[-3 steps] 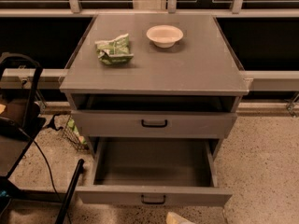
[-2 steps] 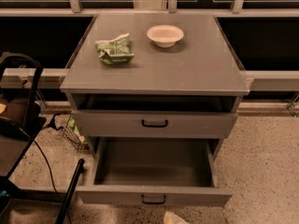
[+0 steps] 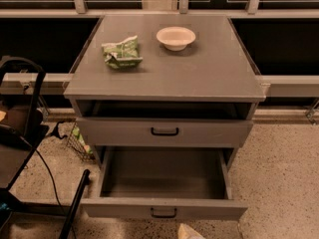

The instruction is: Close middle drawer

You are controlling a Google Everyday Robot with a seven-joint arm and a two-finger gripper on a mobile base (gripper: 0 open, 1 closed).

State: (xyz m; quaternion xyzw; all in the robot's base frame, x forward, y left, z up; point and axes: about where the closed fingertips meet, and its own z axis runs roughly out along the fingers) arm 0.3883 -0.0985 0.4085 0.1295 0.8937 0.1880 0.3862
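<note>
The flat-fronted grey middle drawer (image 3: 164, 209) is standing pulled out; the pale gripper (image 3: 188, 231) is showing at the near edge, cut off, so I cannot tell its state.

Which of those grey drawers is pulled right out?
The middle drawer, lower of the two showing: its inside is exposed, while the upper drawer sits barely out. The gripper peeks in at the bottom edge, before it.

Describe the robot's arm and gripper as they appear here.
Only a small, pale cream wedge of the gripper shows, at the bottom edge just below the front of the open middle drawer. No arm, cables or markings are in view.
</note>
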